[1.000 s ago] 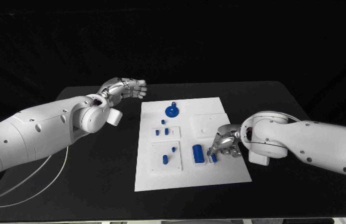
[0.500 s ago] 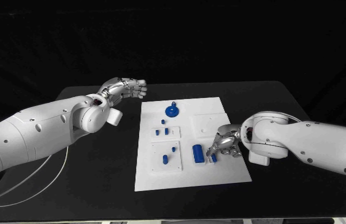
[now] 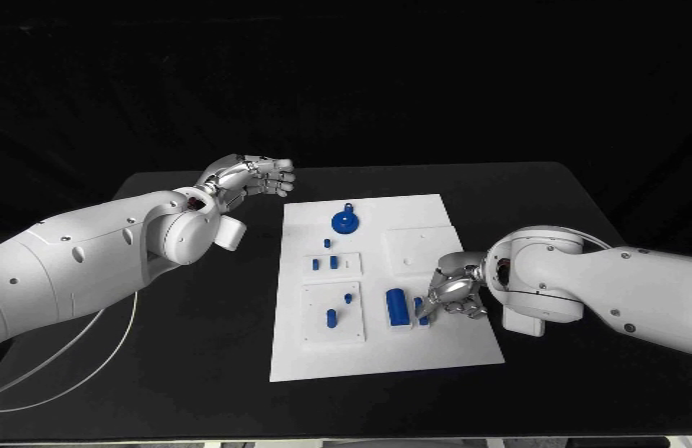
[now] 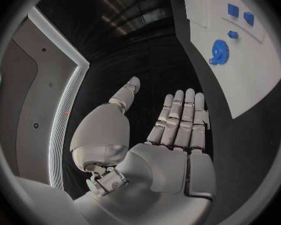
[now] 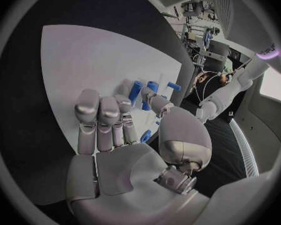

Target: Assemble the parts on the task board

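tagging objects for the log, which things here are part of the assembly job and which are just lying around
Job: white task board; small blue parts, such as the blue gear and blue cylinder; right hand at a small blue piece.

Lying about: white cable.

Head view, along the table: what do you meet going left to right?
Left robot hand → blue gear on the task board → large blue cylinder → right robot hand.
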